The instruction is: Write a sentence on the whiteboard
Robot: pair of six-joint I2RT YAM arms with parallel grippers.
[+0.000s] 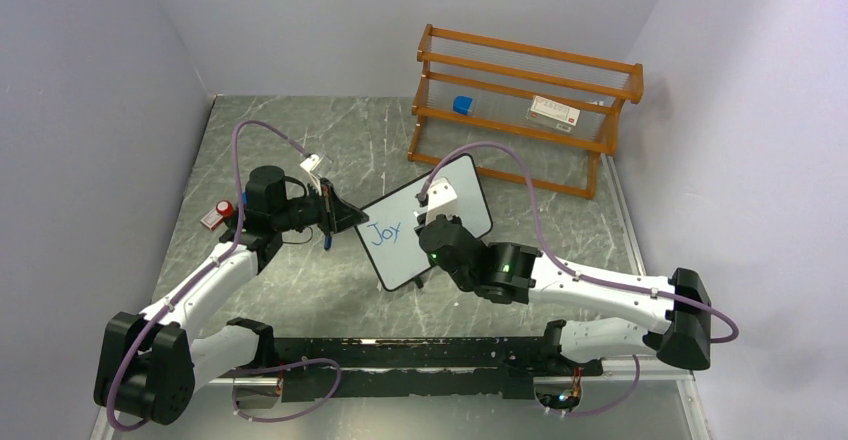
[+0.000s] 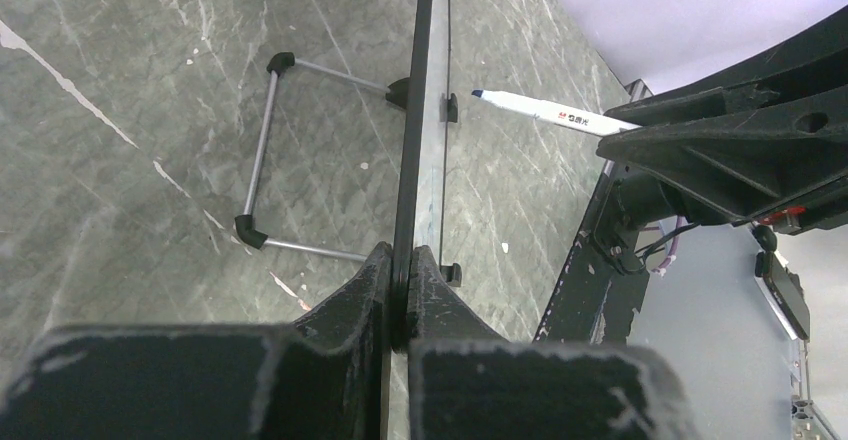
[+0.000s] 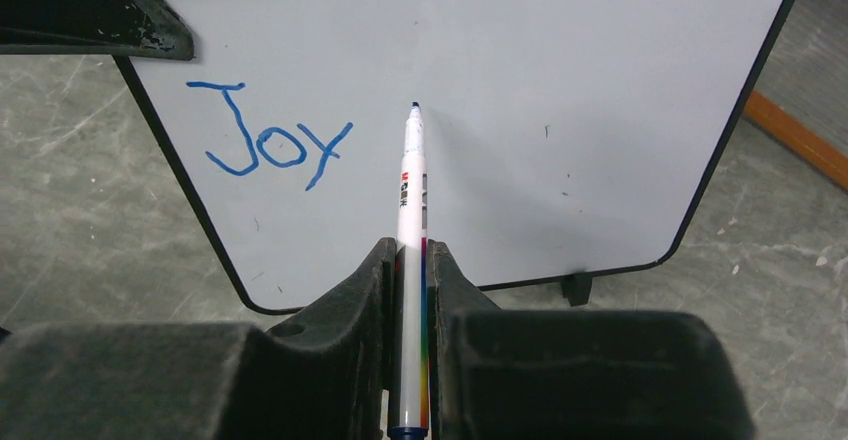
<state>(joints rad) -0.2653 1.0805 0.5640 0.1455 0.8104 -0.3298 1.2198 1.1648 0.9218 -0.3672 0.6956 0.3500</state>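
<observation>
The whiteboard point(image 1: 405, 260) stands tilted on its feet mid-table, with "Joy" point(image 1: 385, 232) of the sentence in blue on it. My left gripper point(image 1: 352, 218) is shut on the board's left edge point(image 2: 412, 110), its jaws pinching the black frame. My right gripper point(image 3: 412, 255) is shut on a white marker point(image 3: 410, 190). The marker's blue tip points at the white surface point(image 3: 600, 80) just right of "Joy" point(image 3: 275, 145). In the left wrist view the marker point(image 2: 545, 112) stops a small gap short of the board.
An orange wooden rack point(image 1: 520, 110) stands behind the board, holding a blue item point(image 1: 462, 104) and a white-and-red box point(image 1: 555, 111). A small red-and-white object point(image 1: 218, 213) lies left of my left arm. The board's wire stand point(image 2: 262, 155) sticks out behind it.
</observation>
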